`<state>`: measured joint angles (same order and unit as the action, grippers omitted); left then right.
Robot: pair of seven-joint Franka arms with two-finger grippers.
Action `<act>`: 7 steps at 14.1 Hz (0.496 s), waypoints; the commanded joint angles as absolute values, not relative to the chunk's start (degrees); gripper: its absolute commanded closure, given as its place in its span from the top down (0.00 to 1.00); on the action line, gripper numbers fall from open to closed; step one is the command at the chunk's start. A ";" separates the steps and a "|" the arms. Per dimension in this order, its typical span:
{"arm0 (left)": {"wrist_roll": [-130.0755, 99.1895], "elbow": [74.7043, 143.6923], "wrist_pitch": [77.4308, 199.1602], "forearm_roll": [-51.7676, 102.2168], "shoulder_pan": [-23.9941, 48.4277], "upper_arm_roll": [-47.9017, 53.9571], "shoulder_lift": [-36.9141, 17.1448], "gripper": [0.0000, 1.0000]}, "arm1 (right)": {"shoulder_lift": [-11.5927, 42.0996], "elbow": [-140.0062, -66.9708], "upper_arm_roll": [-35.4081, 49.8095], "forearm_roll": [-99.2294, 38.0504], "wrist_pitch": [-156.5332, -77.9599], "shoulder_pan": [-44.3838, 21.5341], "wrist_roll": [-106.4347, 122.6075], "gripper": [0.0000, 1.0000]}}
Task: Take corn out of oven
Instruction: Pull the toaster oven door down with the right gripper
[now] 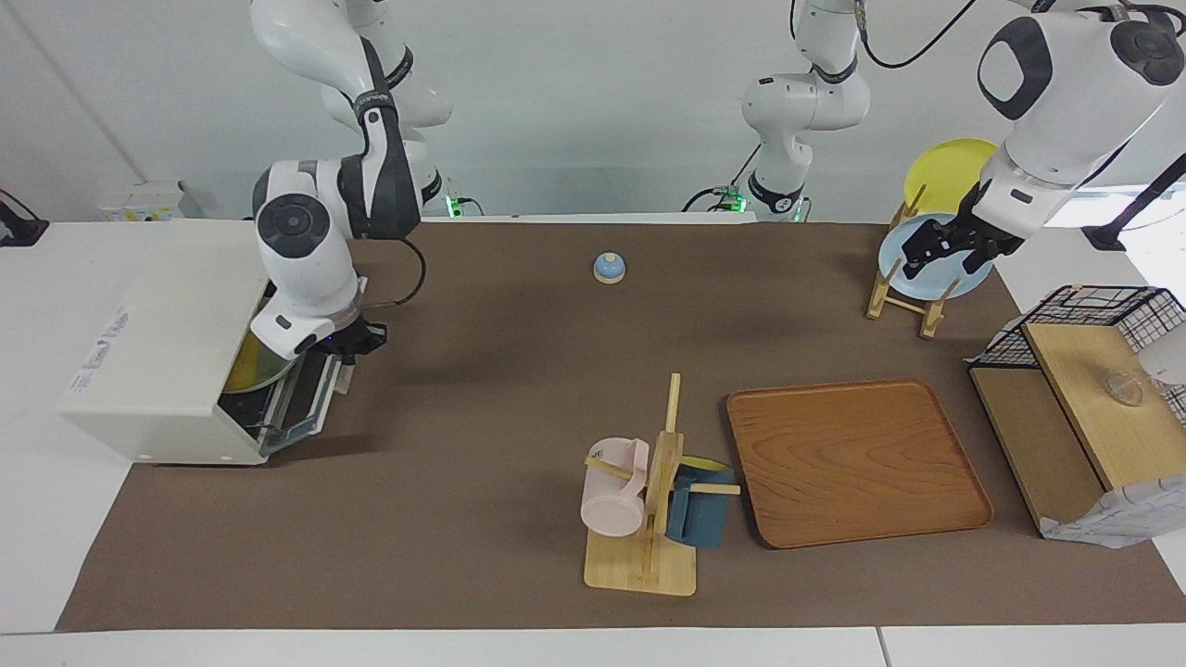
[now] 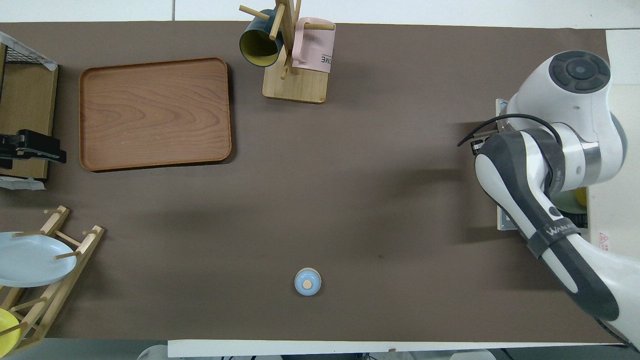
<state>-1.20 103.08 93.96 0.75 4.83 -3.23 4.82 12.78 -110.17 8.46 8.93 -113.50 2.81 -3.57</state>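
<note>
The cream-white oven (image 1: pixel 157 343) stands at the right arm's end of the table with its door (image 1: pixel 310 394) folded down and open. Inside, a yellow shape that looks like the corn (image 1: pixel 243 366) lies on a pale green plate (image 1: pixel 278 375), mostly hidden by the arm. A bit of it shows in the overhead view (image 2: pixel 580 196). My right gripper (image 1: pixel 359 339) hangs just over the open door at the oven's mouth. In the overhead view the arm hides it. My left gripper (image 1: pixel 940 252) waits in the air near the plate rack.
A wooden plate rack (image 1: pixel 903 296) with a pale blue plate and a yellow plate, and a black wire basket (image 1: pixel 1112 310) on a wooden shelf, stand at the left arm's end. A wooden tray (image 1: pixel 852 459), a mug tree (image 1: pixel 649 500) and a small blue bell (image 1: pixel 609 267) are mid-table.
</note>
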 commanded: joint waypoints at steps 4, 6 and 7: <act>-1.05 102.22 93.25 0.53 4.39 -3.08 4.48 1.00 | 17.58 -108.72 8.35 5.91 -119.44 1.94 -9.47 0.11; -1.05 102.22 93.25 0.53 4.39 -3.08 4.48 1.00 | 17.23 -105.31 8.53 2.38 -118.31 -0.78 -11.68 0.16; -1.05 102.22 93.25 0.53 4.39 -3.08 4.48 1.00 | 15.92 -104.42 8.53 2.37 -116.65 -0.96 -11.69 0.20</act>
